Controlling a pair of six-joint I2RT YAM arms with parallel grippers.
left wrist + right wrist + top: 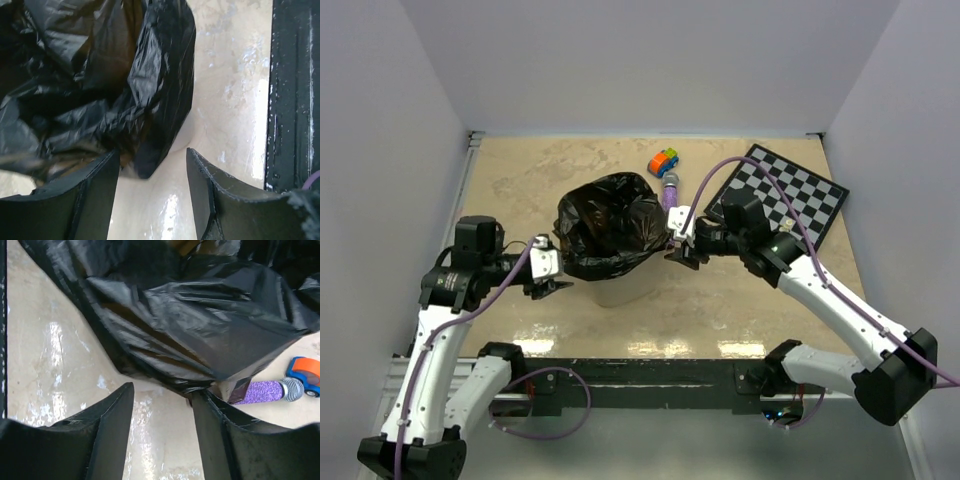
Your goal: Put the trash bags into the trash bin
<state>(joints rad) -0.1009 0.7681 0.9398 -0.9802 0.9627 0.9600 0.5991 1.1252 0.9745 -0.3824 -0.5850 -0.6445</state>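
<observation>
- From above, the trash bag (610, 225) drapes over the trash bin (620, 292) on the bench (520, 180), with the left tool (556, 283) and right tool (680, 256) either side of the bin.
- Left wrist: the left tool (152, 152) is released, empty, the bag (100, 75) just ahead.
- Right wrist: the right tool (164, 390) is released, under the bag's (200, 315) overhang.

You have bright, even overhead light in the top view, with white glare streaks along the table's (650, 325) near edge. In your wrist views the trash bag (100, 75) glints and its folds crush to black; left gripper (152, 155) and right gripper (163, 390) read soft and grainy
</observation>
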